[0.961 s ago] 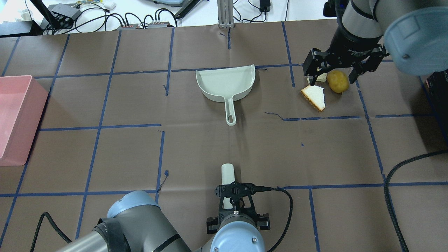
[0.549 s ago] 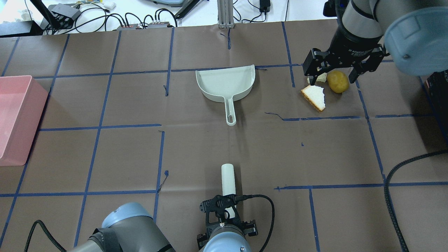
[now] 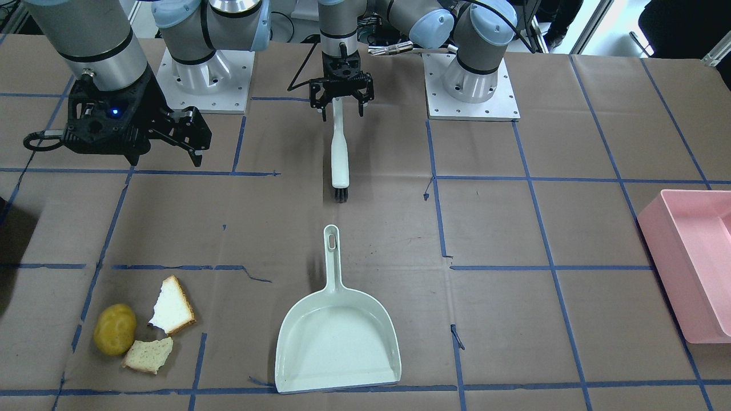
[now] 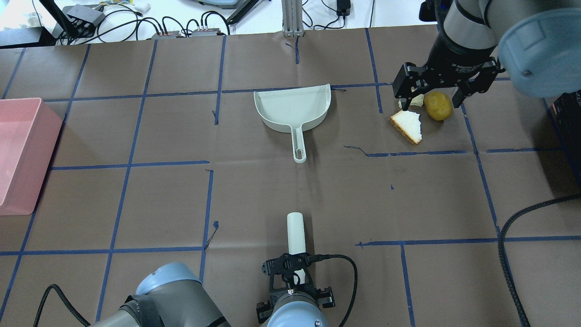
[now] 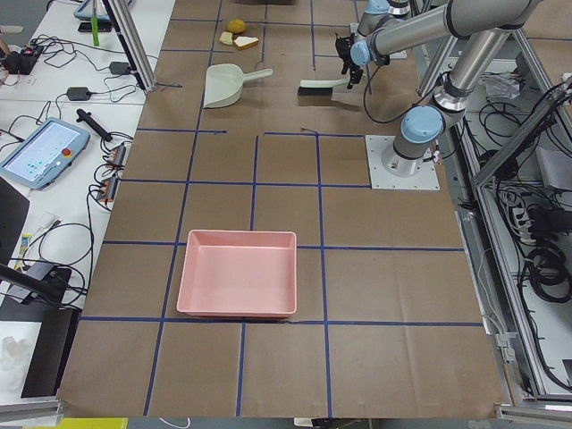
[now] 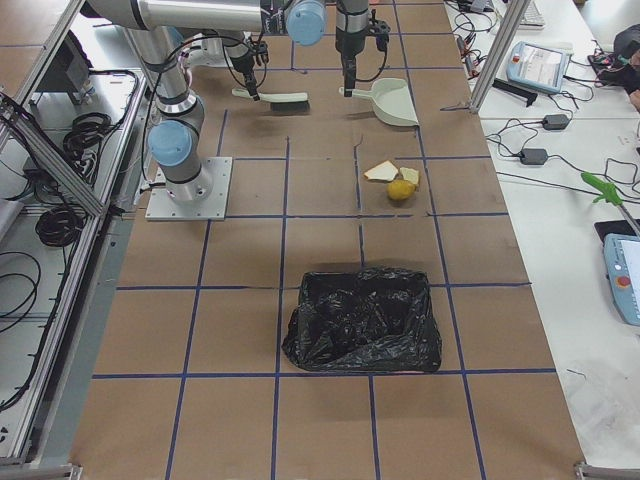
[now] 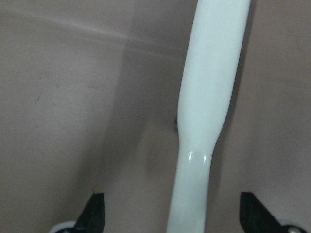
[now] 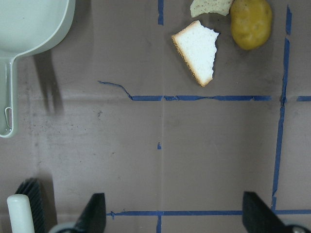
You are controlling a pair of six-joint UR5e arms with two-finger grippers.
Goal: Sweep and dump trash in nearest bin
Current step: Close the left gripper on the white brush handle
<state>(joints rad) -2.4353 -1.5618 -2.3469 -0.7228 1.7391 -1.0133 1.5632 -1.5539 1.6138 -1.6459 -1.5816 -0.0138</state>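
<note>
The trash lies together at the table's far right: a yellow-brown potato [image 4: 438, 106], one bread piece [image 4: 408, 127] and a second bread piece [image 3: 148, 354], partly hidden from overhead by my right gripper [image 4: 430, 93]. That gripper hangs open, high above the trash. A pale green dustpan [image 4: 292, 109] sits mid-table with its handle toward me. The white brush [image 4: 296, 234] lies flat near the robot's side. My left gripper [image 4: 295, 274] is open, its fingers astride the brush handle [image 7: 204, 97] without touching it.
A pink bin [image 4: 18, 154] stands at the left edge of the table. A bin lined with a black bag [image 6: 363, 318] stands at the right end, beyond the trash. Blue tape lines grid the brown table cover. A black cable [image 4: 513, 227] trails at the right.
My left gripper has drawn back along the brush handle toward the robot's base, staying open. The right gripper, the trash and the dustpan have not moved.
</note>
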